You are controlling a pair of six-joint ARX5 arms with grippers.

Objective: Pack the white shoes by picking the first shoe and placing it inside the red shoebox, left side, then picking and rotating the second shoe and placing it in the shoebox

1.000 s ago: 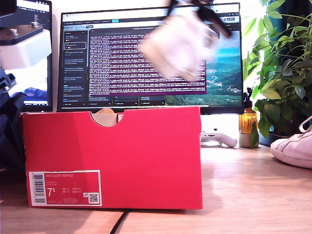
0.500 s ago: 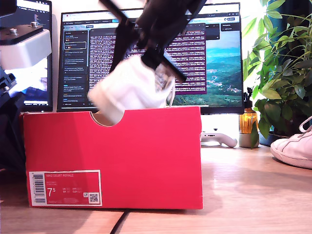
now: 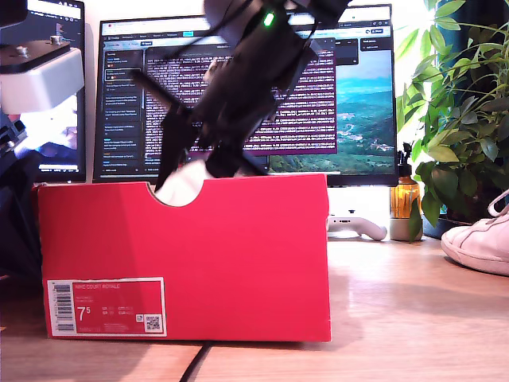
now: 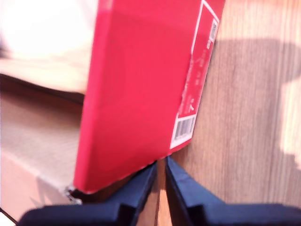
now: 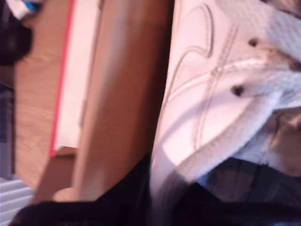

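shoe in box: white, stitched swoosh, lowered inside the red shoebox; only a sliver shows through the notch.
label: "NIKE COURT ROYALE", "7.5", barcode.
my second gripper: jaws clamped on that shoe's side, mostly hidden.
my first gripper: jaws nearly closed, empty, beside the box.
second shoe: on tabletop, cut off at exterior view's right.

We see the red shoebox from above, its outer wall filling much of the frame, with the white barcode label along one edge. Beside it lies the wooden table. Our first gripper hovers near the box's corner, its dark fingers almost touching each other.
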